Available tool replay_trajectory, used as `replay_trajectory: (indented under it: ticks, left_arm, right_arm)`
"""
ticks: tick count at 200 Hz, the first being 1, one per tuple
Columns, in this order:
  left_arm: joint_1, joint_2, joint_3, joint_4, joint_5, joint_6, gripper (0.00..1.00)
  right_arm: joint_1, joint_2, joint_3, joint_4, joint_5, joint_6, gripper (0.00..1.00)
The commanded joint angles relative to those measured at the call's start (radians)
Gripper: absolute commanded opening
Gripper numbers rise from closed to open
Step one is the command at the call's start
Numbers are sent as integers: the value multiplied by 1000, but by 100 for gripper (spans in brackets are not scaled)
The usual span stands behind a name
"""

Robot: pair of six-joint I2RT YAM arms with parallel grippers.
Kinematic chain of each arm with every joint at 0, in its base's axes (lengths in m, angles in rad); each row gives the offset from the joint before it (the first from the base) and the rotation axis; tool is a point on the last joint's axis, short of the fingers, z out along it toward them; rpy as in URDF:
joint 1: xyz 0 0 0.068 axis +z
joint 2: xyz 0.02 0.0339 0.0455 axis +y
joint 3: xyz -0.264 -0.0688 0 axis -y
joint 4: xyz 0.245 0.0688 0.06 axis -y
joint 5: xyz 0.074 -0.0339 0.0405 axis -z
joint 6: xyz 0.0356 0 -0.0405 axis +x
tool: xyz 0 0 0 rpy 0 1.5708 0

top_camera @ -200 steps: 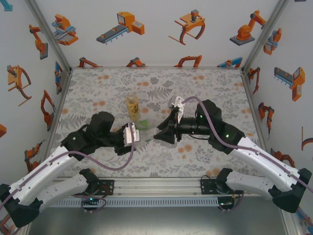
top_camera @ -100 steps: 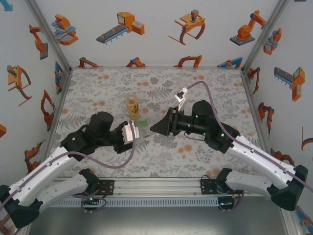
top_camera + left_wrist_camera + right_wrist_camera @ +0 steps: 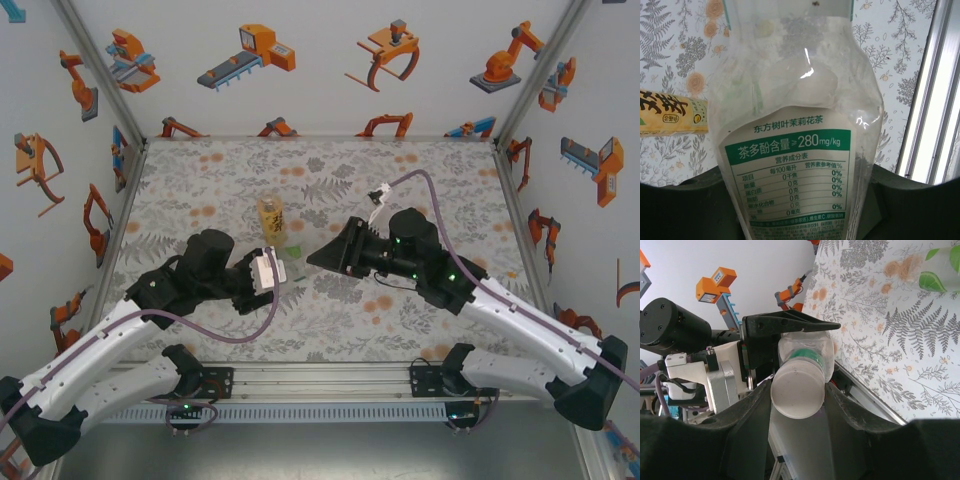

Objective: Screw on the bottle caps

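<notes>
My left gripper (image 3: 278, 273) is shut on the body of a slim clear bottle (image 3: 795, 150) with a green label band, holding it tilted towards the right arm. In the top view that bottle (image 3: 292, 268) spans the short gap between the two grippers. A whitish bottle cap (image 3: 796, 394) sits on its neck, and my right gripper (image 3: 799, 386) is opening around that cap, one dark finger (image 3: 757, 405) hugging each side. The right gripper (image 3: 314, 260) meets the bottle's mouth end from the right. An amber bottle (image 3: 271, 220) stands upright just behind them.
The amber bottle's yellow label (image 3: 670, 117) lies close at the left of the held bottle. Green-tinted plastic (image 3: 934, 281) shows over the patterned mat (image 3: 440, 180). A metal frame rail (image 3: 935, 90) runs along the table's edge. White walls enclose three sides.
My right wrist has rolled with the cap between its fingers, its camera and cable swinging up and to the right. The left gripper and the bottle have stayed put.
</notes>
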Motion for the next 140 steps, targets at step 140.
replay_trajectory:
  ticks: [140]
  left_arm:
    - [-12,-3,16,73,232,38,0]
  right_arm:
    - [1,-127,168,-135,-127,-1013,68]
